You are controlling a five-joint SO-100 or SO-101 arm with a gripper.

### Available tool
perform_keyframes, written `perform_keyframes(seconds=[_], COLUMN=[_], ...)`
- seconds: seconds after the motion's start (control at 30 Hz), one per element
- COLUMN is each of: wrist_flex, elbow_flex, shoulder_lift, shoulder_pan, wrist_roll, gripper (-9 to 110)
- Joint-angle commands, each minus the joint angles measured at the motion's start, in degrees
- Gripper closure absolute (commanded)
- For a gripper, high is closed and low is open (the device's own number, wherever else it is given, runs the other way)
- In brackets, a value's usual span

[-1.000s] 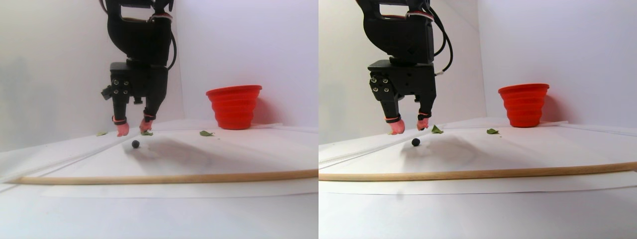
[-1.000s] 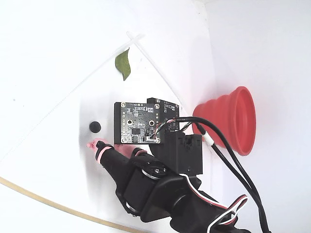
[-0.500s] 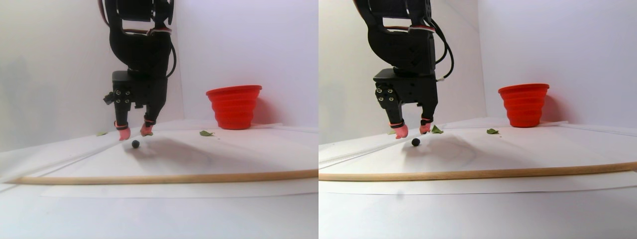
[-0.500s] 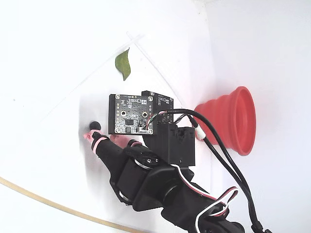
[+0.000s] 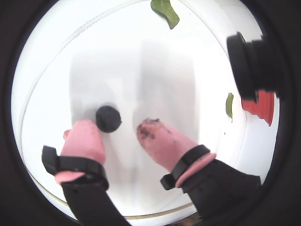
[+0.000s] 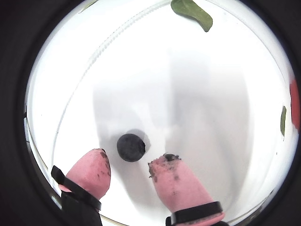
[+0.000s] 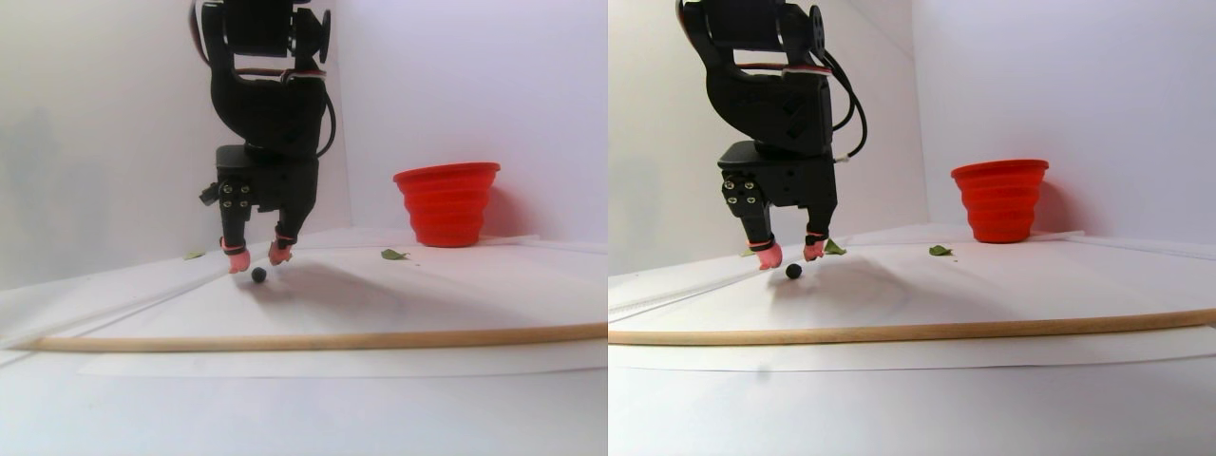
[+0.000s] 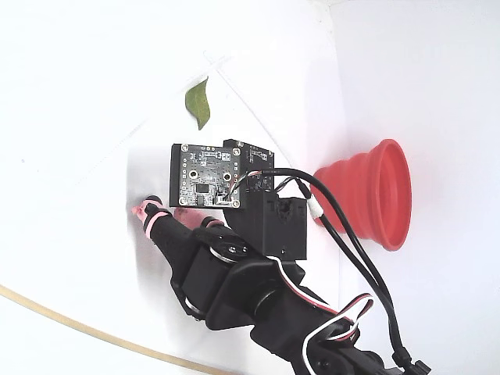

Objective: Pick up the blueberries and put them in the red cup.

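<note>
Starting at the left of the stereo pair view, I am hanging my gripper (image 7: 256,258) low over the white table (image 7: 304,399), its pink fingertips (image 5: 84,136) spread apart and gripping nothing. In both wrist views one blueberry (image 5: 108,118) is sitting on the table just ahead of the gap between the tips — nearer the left tip in a wrist view, where it looks to be almost touching, though I cannot tell whether it truly is. In another wrist view the same berry (image 6: 130,147) is lying between the two tips and slightly beyond them, resting free on the surface.

Moving right, green leaves (image 7: 393,255) are lying flat on the table, one (image 8: 198,102) showing clearly in the fixed view above my arm. Further right, the red cup (image 7: 447,202) is standing upright, well apart from the berry and from me. A wooden stick (image 7: 313,338) is running across the foreground.

As I judge it, the task is only starting on this berry: nothing is lifted yet, and I cannot see into the cup to say whether any others are in it. Only this one berry is showing anywhere. What is left — closing on it, lifting, carrying it rightward to the cup and letting go.
</note>
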Motion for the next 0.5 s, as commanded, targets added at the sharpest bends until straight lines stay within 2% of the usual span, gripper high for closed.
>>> perform_keyframes(seconds=[0.0, 0.47], wrist_flex=[-1.8, -4.5], elbow_flex=[-4.4, -5.8], shoulder_lift=[0.1, -3.3], shoulder_pan=[-1.3, -1.7], wrist_roll=[0.1, 0.0], gripper=[84, 84])
